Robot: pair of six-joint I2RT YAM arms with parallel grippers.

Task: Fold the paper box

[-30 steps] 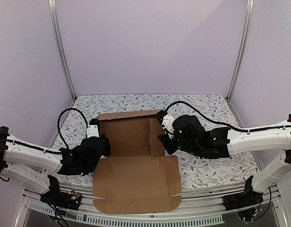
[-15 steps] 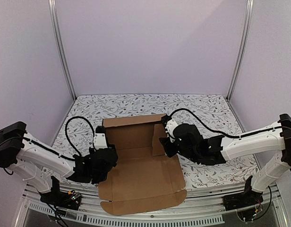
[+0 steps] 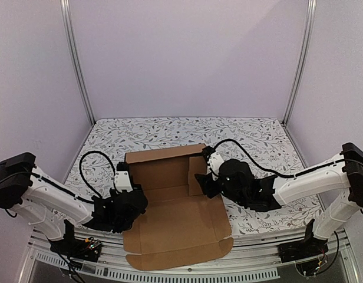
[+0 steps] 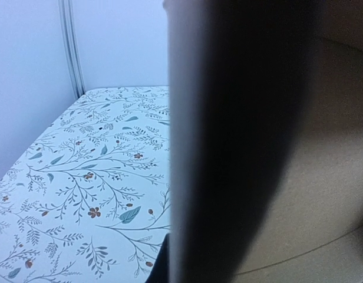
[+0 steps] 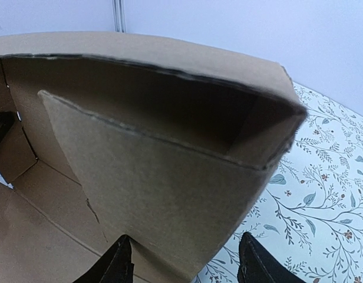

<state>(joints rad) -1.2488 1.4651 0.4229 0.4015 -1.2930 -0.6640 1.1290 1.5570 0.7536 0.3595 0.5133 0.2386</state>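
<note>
Floral table (image 3: 258, 132), and the box (image 3: 175, 218) lies at its near middle, long axis running near to far. The lid panel is flat toward the near edge, far and right walls raised. Both arms reach low inward. The right gripper (image 3: 206, 183) straddles the right wall, fingers (image 5: 119, 262) apart. The left gripper (image 3: 132, 203) sits at the box's left edge; its jaws, can't tell.
</note>
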